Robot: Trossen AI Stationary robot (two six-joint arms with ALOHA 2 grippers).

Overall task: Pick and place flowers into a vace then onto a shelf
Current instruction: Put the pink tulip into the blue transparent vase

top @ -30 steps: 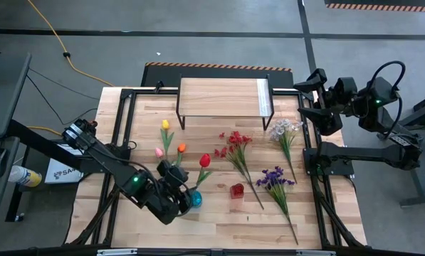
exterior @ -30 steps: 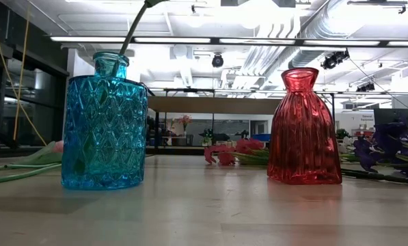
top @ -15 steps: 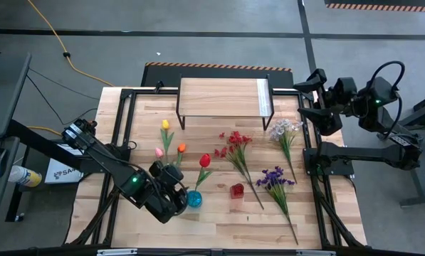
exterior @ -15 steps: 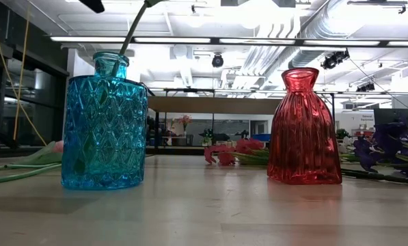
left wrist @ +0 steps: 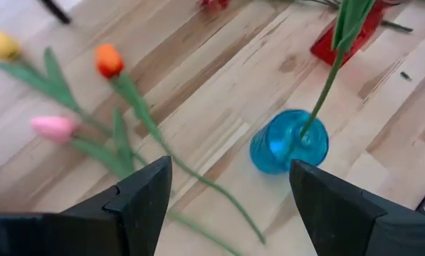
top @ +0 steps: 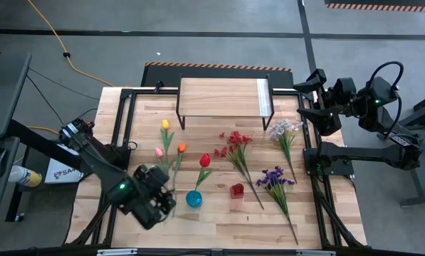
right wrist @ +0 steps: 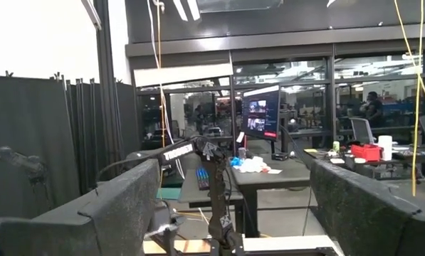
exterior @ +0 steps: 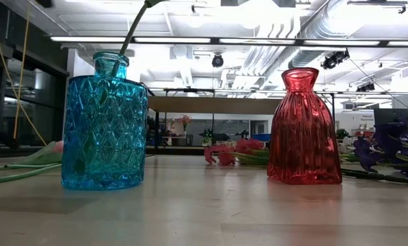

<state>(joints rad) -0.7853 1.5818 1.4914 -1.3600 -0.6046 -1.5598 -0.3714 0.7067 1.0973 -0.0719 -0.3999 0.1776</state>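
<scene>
A blue glass vase (top: 193, 198) (exterior: 104, 130) (left wrist: 289, 141) stands near the table's near edge. One red tulip (top: 205, 161) stands in it, its stem (left wrist: 324, 84) leaning on the vase's mouth. A red vase (top: 237, 190) (exterior: 304, 130) stands to its right. My left gripper (top: 162, 193) (left wrist: 230, 206) hovers open just left of the blue vase, above the table. Yellow (top: 165, 125), pink (top: 159, 152) and orange (top: 181, 148) tulips lie flat beyond it. My right gripper (top: 313, 96) (right wrist: 233, 206) waits open at the far right, facing the room.
The low shelf (top: 223, 97) stands at the table's far edge. Red (top: 235, 140), white (top: 285, 129) and purple (top: 275, 178) sprigs lie on the table's right half. Black frame rails (top: 123, 128) run along both sides.
My left gripper has drawn back from over the blue vase toward the table's left edge, so the vase now shows whole from above. The red tulip has stayed standing in the vase. The right arm has kept still.
</scene>
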